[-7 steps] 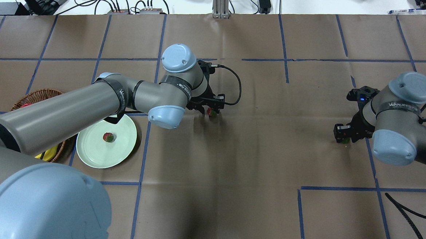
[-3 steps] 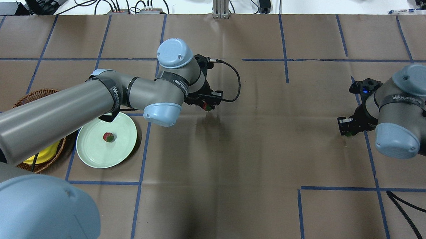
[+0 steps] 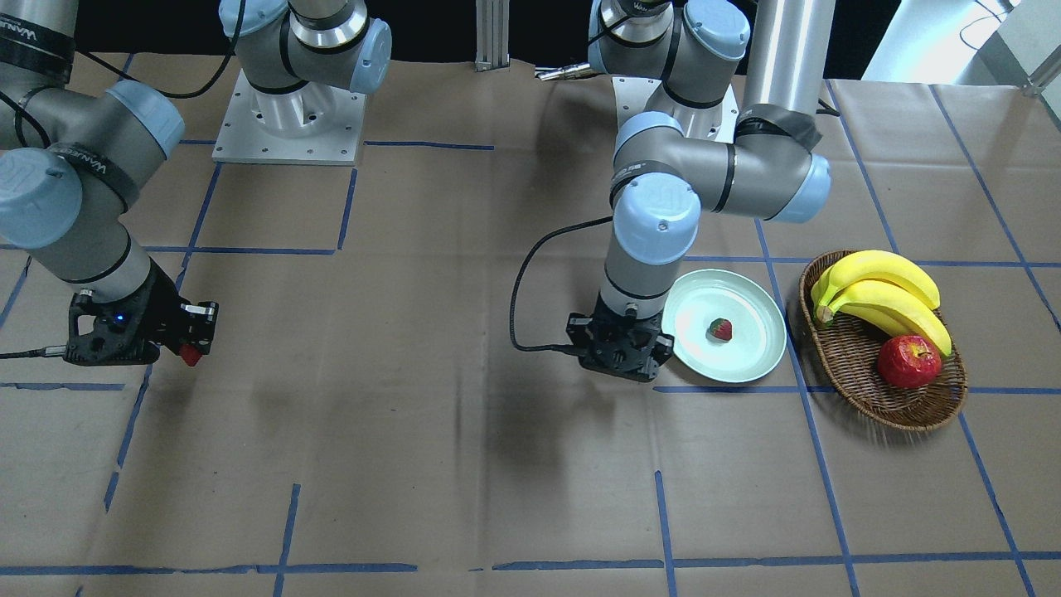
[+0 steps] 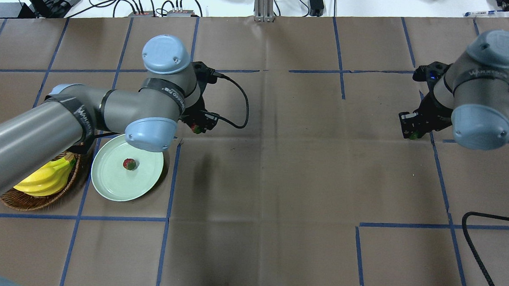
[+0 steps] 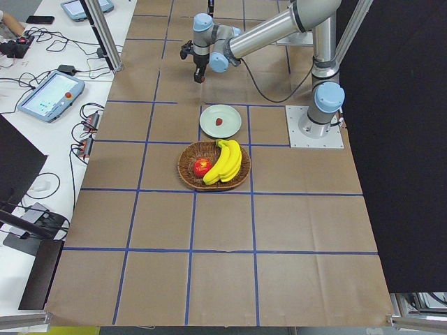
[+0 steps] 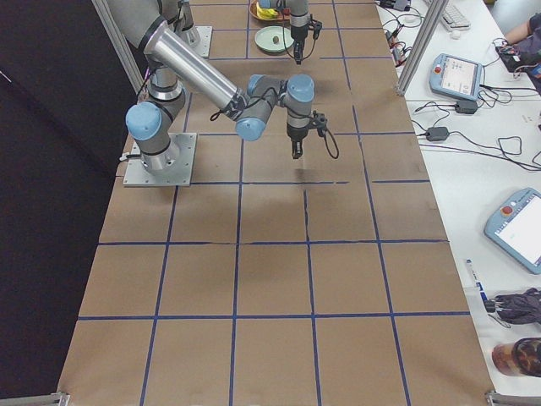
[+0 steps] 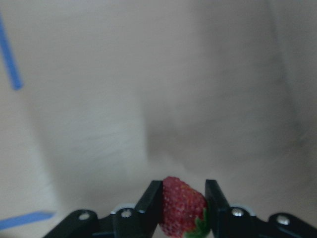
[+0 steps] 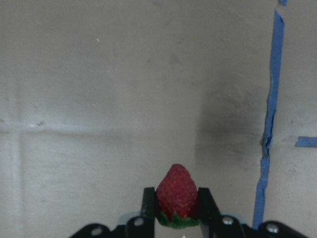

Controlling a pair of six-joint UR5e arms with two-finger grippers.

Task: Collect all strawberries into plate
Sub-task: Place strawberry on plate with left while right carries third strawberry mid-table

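Observation:
One strawberry (image 4: 129, 164) lies on the pale green plate (image 4: 108, 181) at the left, also seen in the front view (image 3: 720, 329). My left gripper (image 4: 198, 127) is shut on a second strawberry (image 7: 182, 208) and holds it above the table just beyond the plate's far right rim (image 3: 680, 365). My right gripper (image 4: 412, 134) is shut on a third strawberry (image 8: 177, 196), tip forward, above the table at the far right; it also shows in the front view (image 3: 191, 355).
A wicker basket (image 3: 870, 398) with bananas (image 3: 887, 290) and a red apple (image 3: 909, 361) stands right beside the plate. A black cable (image 4: 480, 246) lies at the front right. Blue tape lines grid the brown paper.
My left gripper has moved left toward the plate with its strawberry. My right gripper has risen and moved toward the table's far side with its strawberry.

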